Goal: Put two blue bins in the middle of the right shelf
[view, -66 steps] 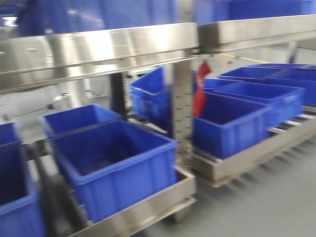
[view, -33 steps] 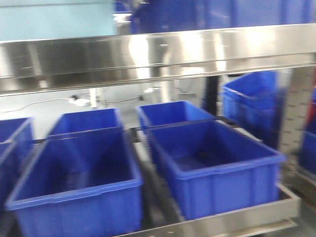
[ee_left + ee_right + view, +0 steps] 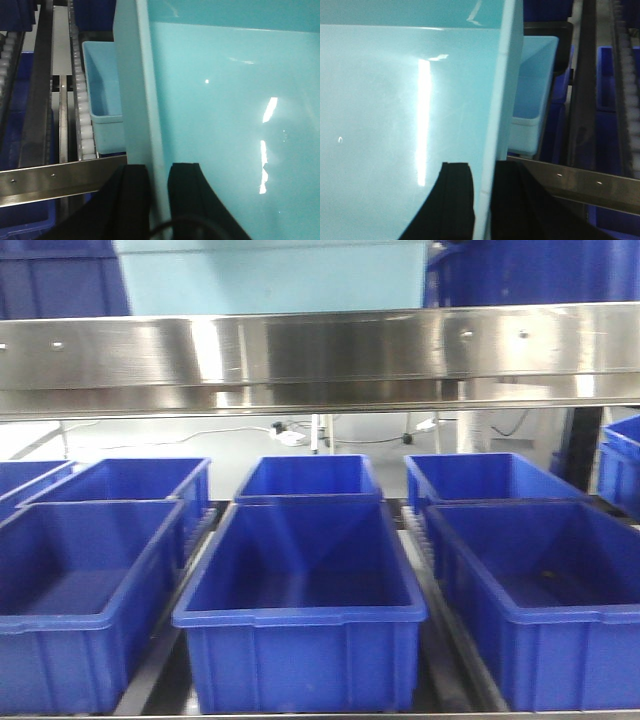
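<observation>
I hold one pale sky-blue bin [image 3: 270, 275] between both arms, just above and behind the shiny steel front rail [image 3: 320, 350] of the shelf tier. My left gripper [image 3: 159, 170] is shut on the bin's left wall [image 3: 225, 100]. My right gripper [image 3: 482, 170] is shut on its right wall [image 3: 395, 100]. A second pale blue bin [image 3: 102, 85] sits further back on the tier's rollers and also shows in the right wrist view [image 3: 535, 85]. The rail passes under both grippers [image 3: 60, 180] [image 3: 570, 180].
Several dark blue bins [image 3: 300, 580] fill the lower tier in rows. More dark blue bins stand on the upper tier at left [image 3: 60, 280] and right [image 3: 540, 270] of the held bin. White roller tracks [image 3: 82, 115] and dark rails [image 3: 582, 90] run back along the tier.
The front view has swung left along the rack; the post and red tag have left the view. It now faces the tier squarely, with the pale bin centred above the rail.
</observation>
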### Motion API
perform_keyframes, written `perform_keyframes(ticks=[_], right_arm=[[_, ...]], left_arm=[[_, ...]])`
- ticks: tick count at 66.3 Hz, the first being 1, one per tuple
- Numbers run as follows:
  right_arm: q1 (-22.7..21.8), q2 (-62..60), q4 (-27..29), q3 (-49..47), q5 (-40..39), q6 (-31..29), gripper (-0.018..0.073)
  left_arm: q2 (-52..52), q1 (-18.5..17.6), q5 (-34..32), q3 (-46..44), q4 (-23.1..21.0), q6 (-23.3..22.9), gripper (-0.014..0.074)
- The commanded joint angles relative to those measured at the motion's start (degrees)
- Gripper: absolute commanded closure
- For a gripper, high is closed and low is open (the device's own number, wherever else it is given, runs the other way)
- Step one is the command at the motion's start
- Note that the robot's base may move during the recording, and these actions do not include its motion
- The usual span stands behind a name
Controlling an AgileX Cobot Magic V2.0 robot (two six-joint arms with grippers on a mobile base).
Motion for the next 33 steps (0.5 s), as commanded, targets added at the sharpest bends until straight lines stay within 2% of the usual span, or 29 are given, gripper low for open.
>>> perform_keyframes(ticks=[1,33], right_arm=[[-0.6,-1.1,-2.2,-0.7,-2.1,-1.0,0.0712],[-0.6,-1.1,-2.2,-0.7,-2.1,-1.0,0.0712]], left_arm=[[-0.8,0.4,-2.1,-0.5,2.2,0.4,0.0707],[-0.8,0.4,-2.1,-0.5,2.2,0.4,0.0707]])
